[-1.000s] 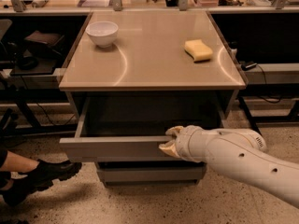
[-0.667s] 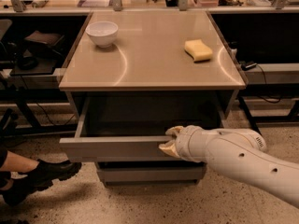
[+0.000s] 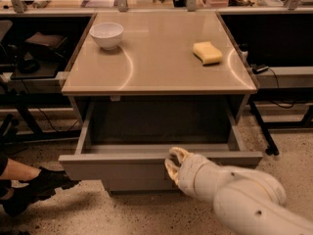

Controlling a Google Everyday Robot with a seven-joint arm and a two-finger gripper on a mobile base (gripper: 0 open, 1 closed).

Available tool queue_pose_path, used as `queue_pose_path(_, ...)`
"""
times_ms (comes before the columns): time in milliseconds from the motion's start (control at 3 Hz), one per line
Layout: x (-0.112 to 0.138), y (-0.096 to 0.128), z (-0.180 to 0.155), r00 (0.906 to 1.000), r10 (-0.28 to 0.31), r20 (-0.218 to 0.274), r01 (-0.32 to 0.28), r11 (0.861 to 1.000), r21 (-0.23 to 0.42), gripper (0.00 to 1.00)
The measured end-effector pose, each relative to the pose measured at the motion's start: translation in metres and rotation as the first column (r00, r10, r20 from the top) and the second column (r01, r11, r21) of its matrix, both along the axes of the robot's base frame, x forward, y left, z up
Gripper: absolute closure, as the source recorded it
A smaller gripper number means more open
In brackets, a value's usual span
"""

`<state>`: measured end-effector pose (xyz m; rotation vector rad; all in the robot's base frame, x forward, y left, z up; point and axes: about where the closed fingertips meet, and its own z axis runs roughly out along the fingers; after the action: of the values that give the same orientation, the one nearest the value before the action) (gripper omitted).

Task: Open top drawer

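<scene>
Since the earlier frame, we are seeing the top drawer [image 3: 112, 168] sitting a little further out from under the surface [image 3: 161, 67], its grey front lying lower in the view than a second ago. The tool [image 3: 172, 161] is riding out with it, staying at the same spot on the front's upper edge, slightly right of centre. Nothing else is shifting: the white bowl [image 3: 106, 35] and the yellow sponge [image 3: 207, 52] are resting where they were on the surface, well apart from each other.

We are reading the grip this way: because the front is flat and carrying no handle, the tool is coming over the top lip. One pale finger is seeming to reach inside the drawer and the other is lying against the outer face, so we are judging it as pinching the drawer front rather than hanging spread. The white arm [image 3: 244, 199] is reaching in low from the lower right, at a slant to the drawer's travel, but the pull is running straight instead of skewing the box.

The drawer is standing well open, its shallow inside showing behind the front, while a narrower grey drawer front [image 3: 137, 185] below is sitting shut. We are judging the task as nearly done, with at most a last stretch of pull remaining
</scene>
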<state>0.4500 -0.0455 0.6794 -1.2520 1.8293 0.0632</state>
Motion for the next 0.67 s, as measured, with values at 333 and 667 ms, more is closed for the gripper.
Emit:
queue_pose_path(333, -0.0144, 0.0049, 0.0035, 0.9998, 0.010, 0.020, -0.010, 1.000, -0.008, 1.00)
queue_pose_path(667, -0.0131, 0.0051, 0.0103, 0.9998, 0.010, 0.020, -0.010, 1.000, -0.008, 1.00)
